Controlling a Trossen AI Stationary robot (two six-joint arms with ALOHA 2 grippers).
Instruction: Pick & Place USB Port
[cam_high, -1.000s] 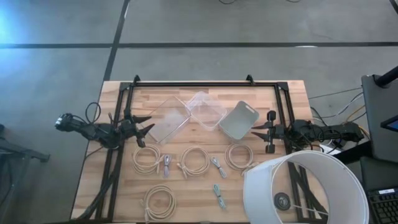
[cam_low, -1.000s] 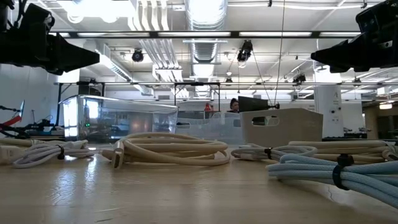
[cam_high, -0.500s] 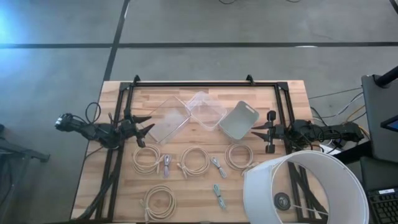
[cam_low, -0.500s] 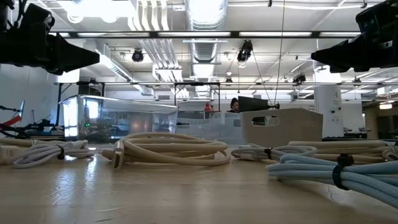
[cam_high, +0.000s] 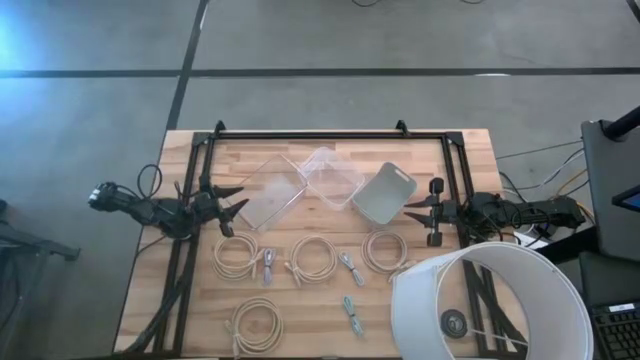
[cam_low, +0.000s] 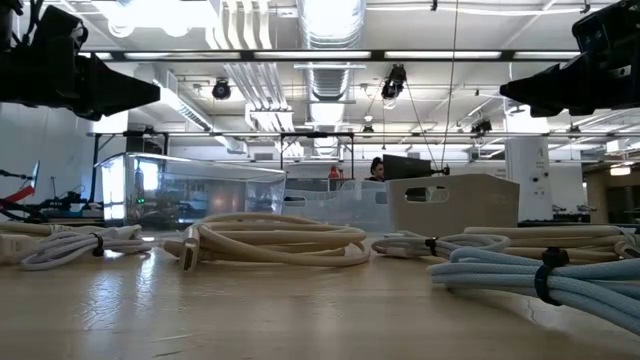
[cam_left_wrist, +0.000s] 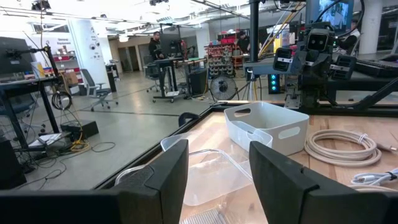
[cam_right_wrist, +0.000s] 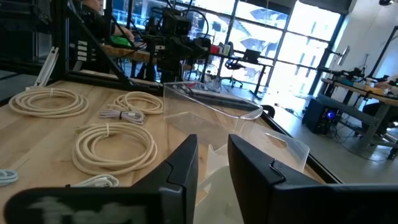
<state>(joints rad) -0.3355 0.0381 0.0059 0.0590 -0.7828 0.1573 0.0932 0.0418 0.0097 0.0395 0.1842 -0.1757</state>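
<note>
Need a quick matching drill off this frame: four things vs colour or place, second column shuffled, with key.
Things:
1. bin
2. left gripper
3. right gripper
4. small cable

Descriptions:
A. blue-grey, near the table's front edge
B. white, with handle slots
C. fingers open, beside the clear tray
D. fingers open, just right of the white bin

Pairs: 1-B, 2-C, 3-D, 4-A

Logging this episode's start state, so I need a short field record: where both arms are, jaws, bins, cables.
left gripper: at table's left edge, jaws open, empty
right gripper: at table's right edge, jaws open, empty
bins: two clear bins and a white bin in a row at the back
cables: cream coils, small blue cable
lamp shade: front right corner
</note>
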